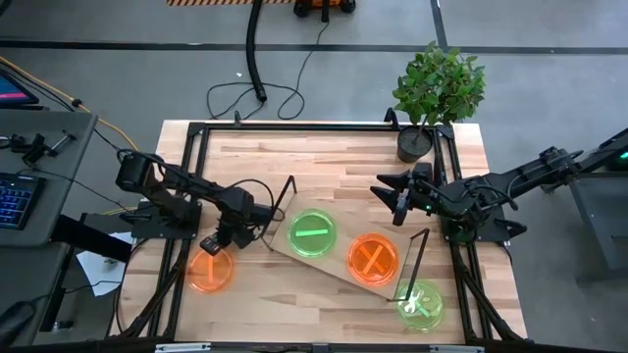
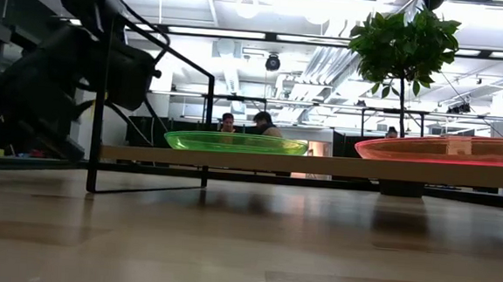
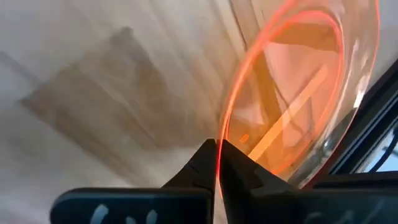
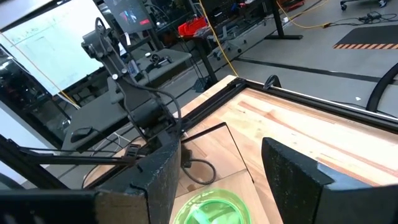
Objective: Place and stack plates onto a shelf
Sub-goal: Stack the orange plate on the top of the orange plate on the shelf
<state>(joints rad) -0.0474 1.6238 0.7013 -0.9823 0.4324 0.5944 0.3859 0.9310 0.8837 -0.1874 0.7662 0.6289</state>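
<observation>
In the high view the left claw (image 1: 213, 245) sits left of centre, low in the frame, over the far edge of an orange plate (image 1: 211, 270) lying on the wooden surface (image 1: 324, 157). The left wrist view shows its two dark fingers (image 3: 198, 169) pinched together on the rim of this orange plate (image 3: 292, 93).

The shelf (image 1: 324, 265) runs diagonally across the middle of the frame. It carries a green plate (image 1: 312, 235) marked with a bar and, to its right, an orange plate with a cross (image 1: 373, 259). Another green plate (image 1: 421, 303) lies on the surface at lower right, just past the shelf's end frame.

The right claw (image 1: 399, 201) hangs at centre right, above the shelf's far side, its fingers partly open and holding nothing. A potted plant (image 1: 437, 93) stands at the upper right.
</observation>
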